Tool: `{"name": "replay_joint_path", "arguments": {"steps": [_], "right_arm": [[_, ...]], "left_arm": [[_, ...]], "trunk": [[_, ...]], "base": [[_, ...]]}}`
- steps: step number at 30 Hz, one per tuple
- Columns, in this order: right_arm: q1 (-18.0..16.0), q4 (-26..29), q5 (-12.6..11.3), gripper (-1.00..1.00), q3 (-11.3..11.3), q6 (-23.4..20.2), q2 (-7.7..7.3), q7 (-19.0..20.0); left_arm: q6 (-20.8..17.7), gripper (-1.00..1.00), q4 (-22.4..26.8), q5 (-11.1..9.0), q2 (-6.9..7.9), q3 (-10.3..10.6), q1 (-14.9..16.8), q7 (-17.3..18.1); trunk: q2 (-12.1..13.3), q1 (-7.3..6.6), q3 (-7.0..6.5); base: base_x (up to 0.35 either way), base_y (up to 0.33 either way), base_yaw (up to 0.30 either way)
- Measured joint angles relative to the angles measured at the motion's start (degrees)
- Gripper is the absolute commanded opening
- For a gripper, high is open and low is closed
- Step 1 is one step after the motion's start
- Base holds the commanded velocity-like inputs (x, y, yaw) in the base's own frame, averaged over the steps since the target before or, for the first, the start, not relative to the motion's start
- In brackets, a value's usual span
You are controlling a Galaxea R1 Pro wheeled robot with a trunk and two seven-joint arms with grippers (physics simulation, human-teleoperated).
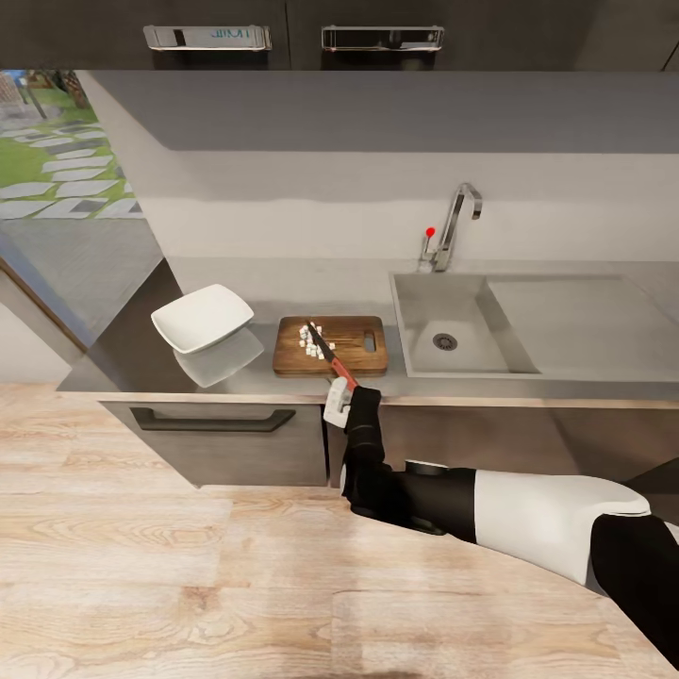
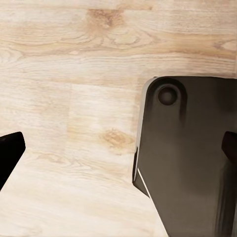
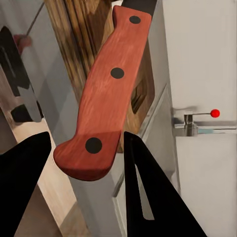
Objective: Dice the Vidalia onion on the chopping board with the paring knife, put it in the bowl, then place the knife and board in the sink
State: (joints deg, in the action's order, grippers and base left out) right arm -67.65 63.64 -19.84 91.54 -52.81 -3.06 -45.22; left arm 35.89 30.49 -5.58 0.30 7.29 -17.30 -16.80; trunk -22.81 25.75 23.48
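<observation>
Your right gripper [image 1: 338,401] is pinching the paring knife [image 1: 330,359] only at its butt, risking scattering the diced onion [image 1: 310,341] across the chopping board [image 1: 358,354].

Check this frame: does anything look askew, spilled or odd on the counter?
Nothing is spilled: the diced onion sits in a small pile on the chopping board. One oddity: the bowl looks tilted and seems to float above its reflection on the countertop. The right gripper holds the paring knife.
</observation>
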Motion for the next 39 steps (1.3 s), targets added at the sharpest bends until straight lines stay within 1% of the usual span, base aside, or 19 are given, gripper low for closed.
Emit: {"name": "replay_joint_path", "arguments": {"steps": [7,8,9,12,15,18,20,22,23,24,25,26,28,30,31,33,35,37,39], "right_arm": [[0.04,0.62,0.46,-1.0,-0.86,0.67,-0.39,-0.55],[0.04,0.8,0.49,-1.0,-1.78,0.74,-0.42,-0.57],[0.04,1.0,0.54,-1.0,-3.73,0.73,-0.42,-0.58],[0.03,3.28,0.63,-1.0,-18.45,0.62,-0.72,-0.3],[0.07,5.73,0.27,-1.0,-25.55,0.73,-1.64,-0.08],[0.07,9.03,0.27,-1.0,-33.12,0.62,-2.68,2.54],[0.05,11.98,0.52,-1.0,-40.62,0.26,-4.43,7.28],[0.05,13.34,-0.18,-1.0,-46.8,0.1,-5.92,10.72],[0.05,13.67,-1.96,-1.0,-50.17,0.03,-6.94,11.85],[0.06,13.79,-4.18,-1.0,-52.09,0.07,-7.82,12.29],[0.06,13.9,-7.97,-1.0,-54.08,0.07,-9.52,12.65],[0.06,13.95,-12.73,-1.0,-55.25,0.23,-11.77,12.88],[0.06,13.81,-20.56,-1.0,-56.07,0.52,-15.16,13.17],[0.06,13.14,-25.22,-1.0,-56.34,0.68,-17.25,13.43],[0.06,12.58,-26.16,-1.0,-56.39,0.89,-17.81,13.51],[0.07,7.86,-27.4,-1.0,-56.47,3.77,-18.57,13.67],[0.07,2.06,-27.78,-1.0,-56.51,9.84,-18.7,14.45],[0.07,-2.12,-27.94,-1.0,-56.53,14.76,-18.75,17.18],[0.07,-4.62,-27.84,-1.0,-56.54,16.56,-18.72,21.43]], "left_arm": [[-0.02,1.0,0.0,0.0,0.01,0.0,0.0,0.0],[0.0,1.0,0.0,0.0,0.02,-0.02,0.0,0.0],[-0.01,1.0,-0.01,0.0,0.01,0.0,0.0,0.0],[0.0,1.0,-0.01,0.0,0.03,0.0,0.0,0.0],[0.0,1.0,0.0,0.0,0.04,0.0,0.0,0.0],[-0.03,1.0,0.0,0.0,0.02,0.0,0.0,0.0],[-0.01,1.0,0.0,0.0,0.03,0.01,-0.01,0.0],[-0.02,1.0,-0.02,0.0,0.0,0.02,-0.01,0.0],[-0.02,1.0,-0.2,0.0,0.0,-0.01,-0.01,0.0],[-0.02,1.0,-0.39,-0.01,0.0,-0.03,0.0,0.0],[-0.02,1.0,-0.58,-0.01,0.0,-0.05,-0.01,0.01],[0.0,1.0,-0.68,0.0,-0.01,-0.07,-0.01,0.01],[0.01,1.0,-0.7,0.03,-0.01,-0.04,-0.01,0.01],[0.07,1.0,-0.62,0.07,-0.01,0.11,0.0,0.01],[0.08,1.0,-0.57,0.07,-0.01,0.14,0.0,0.01],[0.1,1.0,-0.47,0.08,-0.01,0.19,0.0,0.01],[0.17,1.0,-0.45,0.08,-0.01,0.2,0.0,0.01],[0.19,1.0,-0.42,0.08,-0.01,0.2,0.0,0.01],[0.22,1.0,-0.21,0.3,0.0,0.3,0.0,0.01]], "trunk": [[0.0,0.0,0.0],[0.0,0.0,0.0],[0.0,0.0,0.0],[-0.01,0.0,-0.01],[-0.01,0.0,0.0],[-0.01,0.0,0.0],[-0.01,0.0,-0.01],[-0.01,0.0,0.0],[0.0,0.0,0.0],[0.0,0.0,0.0],[0.0,0.0,0.0],[0.0,0.0,0.0],[0.0,0.0,0.0],[0.0,0.0,0.0],[0.0,0.0,0.0],[0.01,0.01,0.0],[0.01,0.01,0.0],[0.01,0.0,0.0],[0.0,0.0,0.0]], "base": [[0.0,0.0,0.0],[0.0,0.0,0.0],[0.0,0.0,0.0],[0.0,0.0,0.0],[0.0,0.0,0.0],[0.0,0.0,0.0],[0.0,0.0,0.0],[0.0,0.0,0.0],[0.0,0.0,0.0],[0.0,0.0,0.0],[0.0,0.0,0.0],[0.0,0.0,0.0],[0.0,0.0,0.0],[0.0,0.0,0.0],[0.0,0.0,0.0],[0.0,0.0,0.0],[0.0,0.0,0.0],[0.0,0.0,0.0],[0.0,0.0,0.0]]}}
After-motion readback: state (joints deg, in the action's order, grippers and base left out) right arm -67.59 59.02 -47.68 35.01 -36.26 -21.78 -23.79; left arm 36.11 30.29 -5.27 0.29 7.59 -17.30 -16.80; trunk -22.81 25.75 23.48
